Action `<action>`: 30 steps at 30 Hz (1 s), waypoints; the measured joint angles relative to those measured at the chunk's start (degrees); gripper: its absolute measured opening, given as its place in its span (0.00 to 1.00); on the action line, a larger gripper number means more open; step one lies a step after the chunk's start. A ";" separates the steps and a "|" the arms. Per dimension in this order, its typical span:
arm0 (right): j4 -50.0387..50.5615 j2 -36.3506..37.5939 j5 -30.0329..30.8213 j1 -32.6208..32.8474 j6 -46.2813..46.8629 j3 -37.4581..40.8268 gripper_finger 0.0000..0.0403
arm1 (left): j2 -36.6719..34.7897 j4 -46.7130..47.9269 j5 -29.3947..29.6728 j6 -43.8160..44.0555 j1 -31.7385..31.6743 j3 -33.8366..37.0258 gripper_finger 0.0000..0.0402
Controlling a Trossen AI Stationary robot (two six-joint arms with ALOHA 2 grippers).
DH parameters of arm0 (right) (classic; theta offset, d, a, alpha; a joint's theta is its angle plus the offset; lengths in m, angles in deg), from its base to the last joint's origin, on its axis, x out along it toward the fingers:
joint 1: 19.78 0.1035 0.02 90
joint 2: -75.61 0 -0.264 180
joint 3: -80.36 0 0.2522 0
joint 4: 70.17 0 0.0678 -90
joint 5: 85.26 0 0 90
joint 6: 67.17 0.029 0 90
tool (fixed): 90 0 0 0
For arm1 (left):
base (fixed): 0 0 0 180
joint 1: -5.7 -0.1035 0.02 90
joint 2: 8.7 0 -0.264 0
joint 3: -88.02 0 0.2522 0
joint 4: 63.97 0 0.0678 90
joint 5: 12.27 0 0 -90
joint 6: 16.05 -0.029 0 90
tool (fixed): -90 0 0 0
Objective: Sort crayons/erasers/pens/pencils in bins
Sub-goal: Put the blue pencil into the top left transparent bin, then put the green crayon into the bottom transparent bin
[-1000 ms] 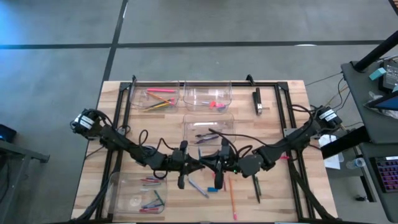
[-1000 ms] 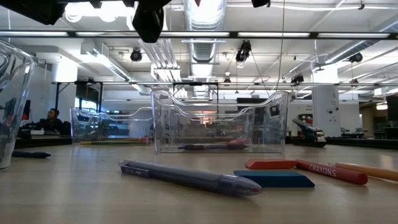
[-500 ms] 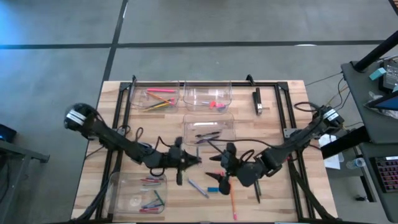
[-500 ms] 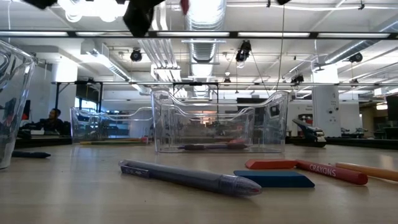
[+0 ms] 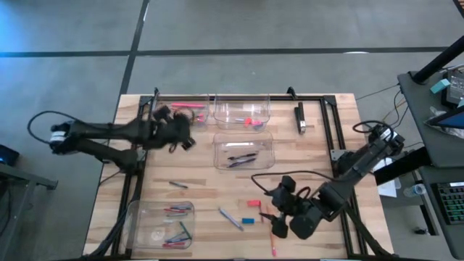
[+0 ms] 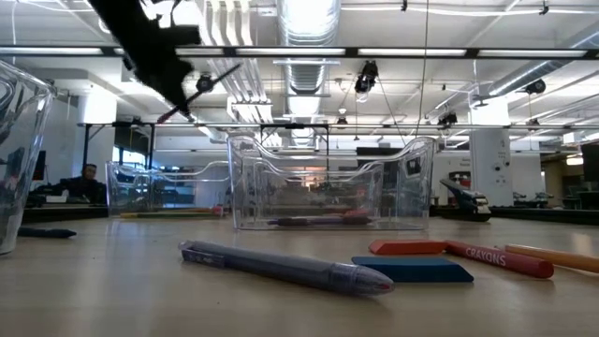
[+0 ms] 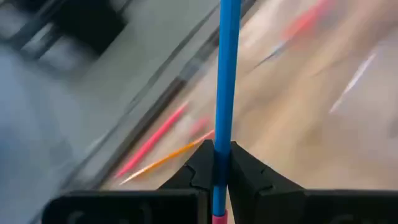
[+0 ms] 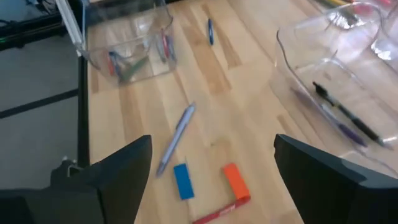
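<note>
My left gripper (image 5: 183, 138) hangs by the far-left bin (image 5: 185, 114), which holds pink and orange pencils (image 7: 155, 140). It is shut on a long thin blue pencil (image 7: 228, 74), seen slanting in the low view (image 6: 201, 89). My right gripper (image 5: 279, 217) stands open at the near right, touching nothing. Ahead of it on the table lie a grey pen (image 8: 177, 137), a blue eraser (image 8: 182, 182), an orange-red eraser (image 8: 235, 180) and a red crayon (image 8: 217, 214). The centre bin (image 5: 244, 151) holds dark pens (image 8: 342, 118). The near-left bin (image 5: 161, 223) holds crayons. My left gripper pinches the blue pencil between its two fingers close to its pink end (image 7: 222, 140). The long blue part sticks out to one side of the fingertips, running crosswise to the fingers. The pencil is lifted clear of the table and slants in the air.
A far-middle bin (image 5: 243, 114) holds a pink-red piece. A black oblong block (image 5: 299, 117) lies at the far right. An orange pencil (image 5: 272, 243) lies near the front edge, and a small dark stick (image 5: 177, 185) sits left of centre. Black rails frame the table.
My left gripper has swung from the table's middle toward the far left edge, carrying the blue pencil up beside the pencil bin. My right gripper has opened and drawn back toward the near right.
</note>
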 joint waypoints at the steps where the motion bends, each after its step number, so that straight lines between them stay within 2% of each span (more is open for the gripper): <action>1: 0.21 0.00 0.00 0.40 0.54 0.00 0.81 | -0.04 2.73 -0.04 -2.10 -3.33 0.10 0.02; 4: 0.32 0.00 0.04 1.34 0.95 0.00 0.81 | 0.50 5.44 0.07 -11.49 -11.30 0.69 0.02; 7: 0.45 0.00 0.02 2.10 1.25 0.02 0.81 | 2.16 3.51 1.90 -18.15 -16.77 0.80 0.02; 14: 2.90 -0.02 0.04 4.99 5.77 0.02 0.81 | 7.13 2.47 4.96 -29.87 -22.46 0.52 0.10; 19: 5.65 -0.02 0.02 7.23 9.02 0.02 0.81 | 9.54 3.38 5.83 -30.55 -22.75 -1.08 0.30; 23: 11.04 -0.04 -0.02 8.09 13.67 0.04 0.81 | 9.91 5.39 10.61 -30.31 -22.75 -4.69 0.51; 26: 16.66 -0.06 -0.72 8.80 19.76 0.10 0.81 | 9.01 8.81 11.28 -25.07 -21.48 -9.89 0.62; 28: 20.70 -0.07 -0.90 9.85 24.52 0.50 0.81 | 6.96 9.27 6.80 -18.42 -19.46 -13.82 0.64; 30: 25.01 -0.38 -0.97 10.91 30.07 1.03 0.81 | 3.73 5.28 -3.38 -13.82 -16.98 -15.74 0.65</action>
